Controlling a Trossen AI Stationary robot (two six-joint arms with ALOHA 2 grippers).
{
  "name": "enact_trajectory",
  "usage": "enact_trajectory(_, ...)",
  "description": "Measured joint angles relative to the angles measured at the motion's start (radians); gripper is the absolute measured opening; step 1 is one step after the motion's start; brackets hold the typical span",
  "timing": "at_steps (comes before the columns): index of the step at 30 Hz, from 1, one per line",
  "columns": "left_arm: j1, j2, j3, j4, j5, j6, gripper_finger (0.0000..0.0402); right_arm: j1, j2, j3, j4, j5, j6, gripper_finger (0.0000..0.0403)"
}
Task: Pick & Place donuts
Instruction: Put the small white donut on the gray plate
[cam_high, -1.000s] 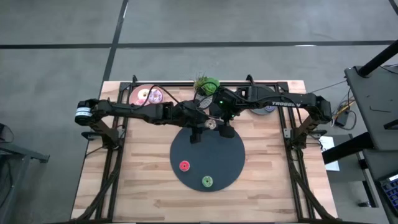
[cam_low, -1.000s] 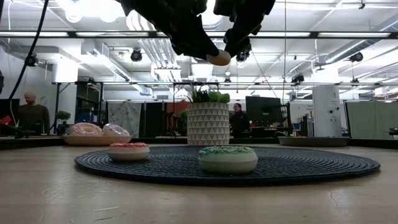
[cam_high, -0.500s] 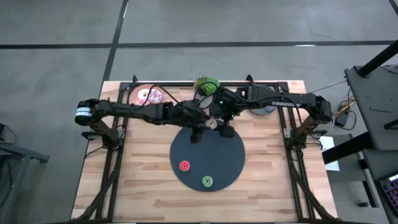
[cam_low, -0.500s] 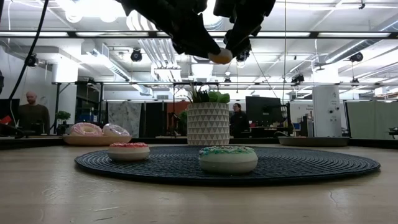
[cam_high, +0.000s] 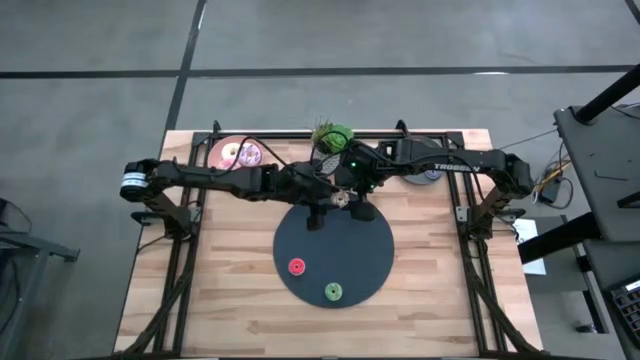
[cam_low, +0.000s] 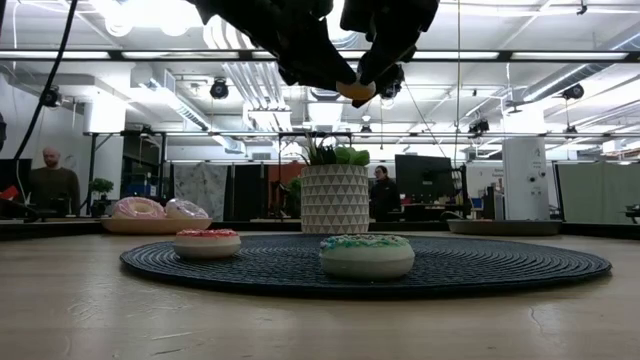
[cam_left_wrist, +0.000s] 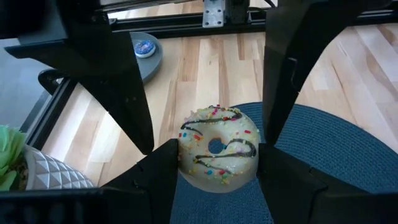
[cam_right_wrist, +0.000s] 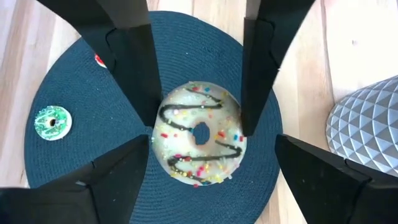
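A cream donut (cam_left_wrist: 217, 149) with dark drizzle and sprinkles hangs above the far part of the dark round mat (cam_high: 360, 255). My left gripper (cam_left_wrist: 217, 171) is shut on it, reaching in from the table's left. My right gripper (cam_right_wrist: 211, 143) comes from the right and stands open with its fingers on either side of the same donut (cam_right_wrist: 200, 134). A red donut (cam_high: 297, 267) and a green donut (cam_high: 333, 291) lie flat on the mat's near part. In the low view the held donut (cam_low: 357, 90) shows high up between both dark grippers. My left gripper pinches the donut's outer rim (cam_left_wrist: 181, 158) on two opposite sides between its two fingers. The fingers slant down from the table's left. The donut sits level, frosting up, lifted clear of the mat. My right gripper: one finger (cam_right_wrist: 292, 162) stands clear of the donut; whether the other touches it I cannot tell.
A pink plate (cam_high: 222, 160) with donuts stands at the far left. A grey plate (cam_left_wrist: 152, 59) with a small blue donut (cam_left_wrist: 144, 48) stands at the far right. A patterned plant pot (cam_low: 335, 198) stands at the far edge between them. People stand in the room beyond.
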Motion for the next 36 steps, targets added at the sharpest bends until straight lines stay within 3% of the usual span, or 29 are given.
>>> enact_trajectory(10, 0.000, 0.000, 0.000, 0.000, 0.000, 0.000, 0.0181, -0.001, 0.000, 0.000, -0.001, 0.000, 0.006, 0.0321)
enact_trajectory(36, 0.001, 0.000, 0.000, 0.000, -0.006, -0.002, 0.0181, -0.004, 0.000, 0.000, -0.004, -0.014, 0.022, 0.0220)
